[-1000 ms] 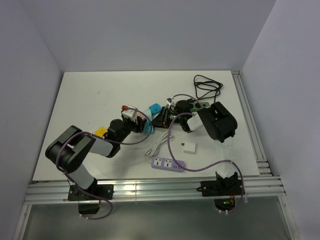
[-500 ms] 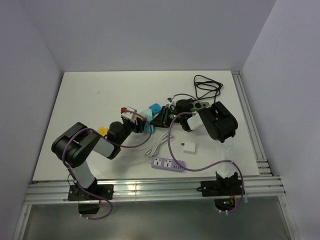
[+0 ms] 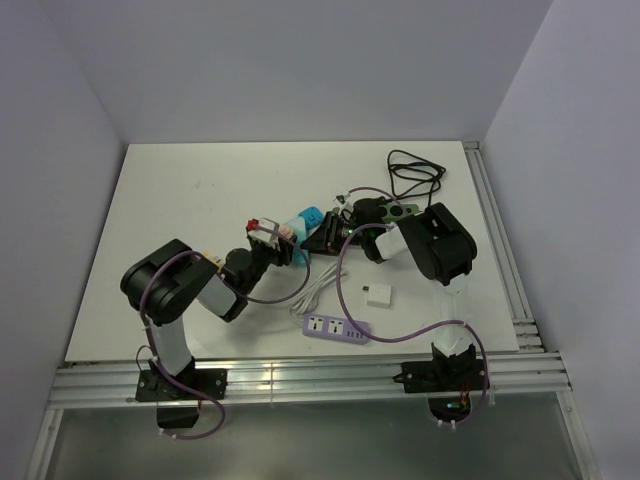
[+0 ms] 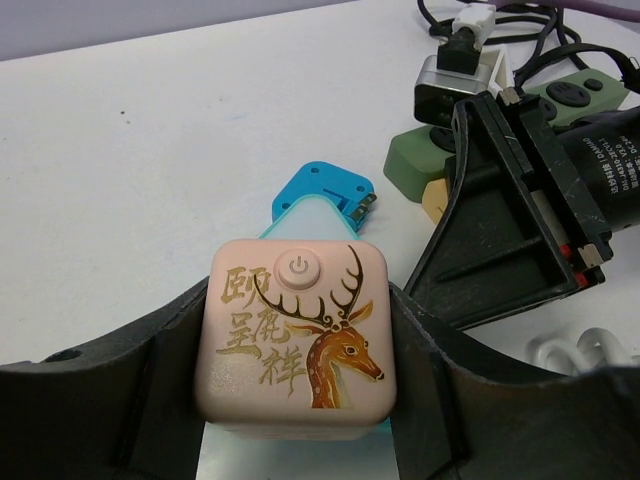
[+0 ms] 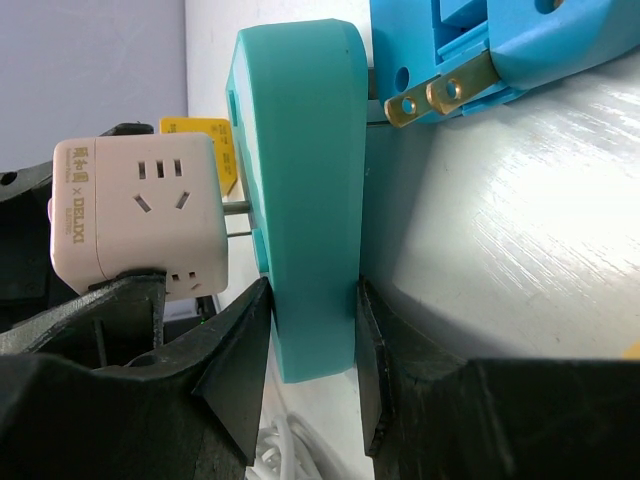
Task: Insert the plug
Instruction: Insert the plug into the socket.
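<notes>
The plug is a pink cube [image 4: 295, 335] with a deer picture and a power button, and my left gripper [image 4: 297, 330] is shut on its sides. In the right wrist view the cube [image 5: 140, 215] shows its socket face. Its two metal prongs [image 5: 238, 210] reach into a teal socket block [image 5: 305, 190], leaving a small gap between the bodies. My right gripper [image 5: 312, 300] is shut on that teal block. From above, the left gripper [image 3: 266, 238] and the right gripper [image 3: 322, 236] face each other at mid-table.
A blue adapter [image 5: 500, 50] with gold prongs lies just past the teal block. A green power strip [image 3: 395, 211], a black cable coil [image 3: 415, 172], a white adapter [image 3: 378, 295], a purple power strip [image 3: 337, 328] and a white cord [image 3: 315, 285] lie around.
The left arm has swung its elbow to the right, bringing the pink cube slightly closer to the teal block. The right arm has not moved.
</notes>
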Available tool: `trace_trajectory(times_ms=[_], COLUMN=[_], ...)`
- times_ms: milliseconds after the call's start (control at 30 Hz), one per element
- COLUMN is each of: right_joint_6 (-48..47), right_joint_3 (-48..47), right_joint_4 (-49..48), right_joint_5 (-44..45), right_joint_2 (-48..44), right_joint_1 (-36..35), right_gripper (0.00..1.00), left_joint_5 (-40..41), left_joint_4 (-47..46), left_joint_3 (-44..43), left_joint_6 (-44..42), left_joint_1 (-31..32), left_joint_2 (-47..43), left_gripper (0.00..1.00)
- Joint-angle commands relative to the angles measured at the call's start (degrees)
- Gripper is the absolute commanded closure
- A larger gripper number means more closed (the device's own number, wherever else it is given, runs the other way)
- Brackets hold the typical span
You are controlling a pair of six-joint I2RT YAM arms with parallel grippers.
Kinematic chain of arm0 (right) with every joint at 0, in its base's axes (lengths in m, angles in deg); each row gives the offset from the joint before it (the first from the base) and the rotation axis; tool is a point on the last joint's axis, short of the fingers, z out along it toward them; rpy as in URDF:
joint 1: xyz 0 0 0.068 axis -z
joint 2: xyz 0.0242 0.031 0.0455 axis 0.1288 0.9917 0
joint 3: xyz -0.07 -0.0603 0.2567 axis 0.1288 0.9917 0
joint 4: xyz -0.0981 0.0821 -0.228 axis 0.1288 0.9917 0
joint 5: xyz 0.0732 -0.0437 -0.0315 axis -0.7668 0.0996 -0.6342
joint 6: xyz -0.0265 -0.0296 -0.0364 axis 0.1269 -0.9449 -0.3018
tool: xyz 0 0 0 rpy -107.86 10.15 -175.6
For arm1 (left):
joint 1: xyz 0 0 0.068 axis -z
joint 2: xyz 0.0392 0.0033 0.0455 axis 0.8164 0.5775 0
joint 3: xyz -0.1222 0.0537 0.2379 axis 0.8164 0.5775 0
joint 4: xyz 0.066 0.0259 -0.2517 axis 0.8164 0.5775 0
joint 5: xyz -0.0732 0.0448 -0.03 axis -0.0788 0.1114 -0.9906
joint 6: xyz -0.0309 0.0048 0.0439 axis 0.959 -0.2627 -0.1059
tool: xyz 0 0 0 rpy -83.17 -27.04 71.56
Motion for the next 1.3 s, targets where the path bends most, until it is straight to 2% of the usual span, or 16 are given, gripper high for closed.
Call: trace_trajectory(times_ms=[0,300,433,667,833,900,1000,1067,1167,1267], right_joint_6=[-0.7,0.6,1.2,2.2,4.8,4.8,4.1,3.1,2.0,1.6], right_joint_3=[1.2,0.9,0.9,1.3,1.6,1.6,1.8,2.0,1.9,1.9], right_joint_4=[8.7,7.2,6.7,5.8,2.9,3.0,4.0,5.0,6.4,6.9], right_joint_5=[6.0,5.3,5.0,5.3,3.5,3.8,4.5,4.9,5.3,5.7], right_joint_2=[1.1,2.3,2.6,2.5,3.6,3.5,2.9,2.1,1.3,1.2], right_joint_1=[0.1,0.2,0.3,0.2,0.3,0.3,0.2,0.2,0.3,0.2], right_gripper=[0.97,0.97,0.97,0.97,0.97,0.98,0.98,0.98,0.98,0.98], left_joint_5=[-4.5,-5.7,-5.8,-4.9,-2.4,-2.3,-2.2,-0.9,1.1,2.2], left_joint_4=[6.3,-0.1,2.1,-4.8,-14.9,-15.8,-12.5,-4.1,3.0,5.9], left_joint_3=[2.9,7.2,7.5,11.8,14.2,13.8,11.5,10.2,8.6,7.8], left_joint_6=[3.5,5.1,5.3,6.8,6.7,6.7,6.9,7.1,6.6,6.5], left_joint_1=[2.2,2.2,2.2,2.3,3.5,3.6,3.6,3.6,3.8,4.2], left_joint_2=[6.0,6.3,6.1,7.0,12.4,14.7,14.3,12.0,8.0,6.4], left_gripper=[1.00,1.00,1.00,1.00,1.00,1.00,1.00,1.00,1.00,1.00])
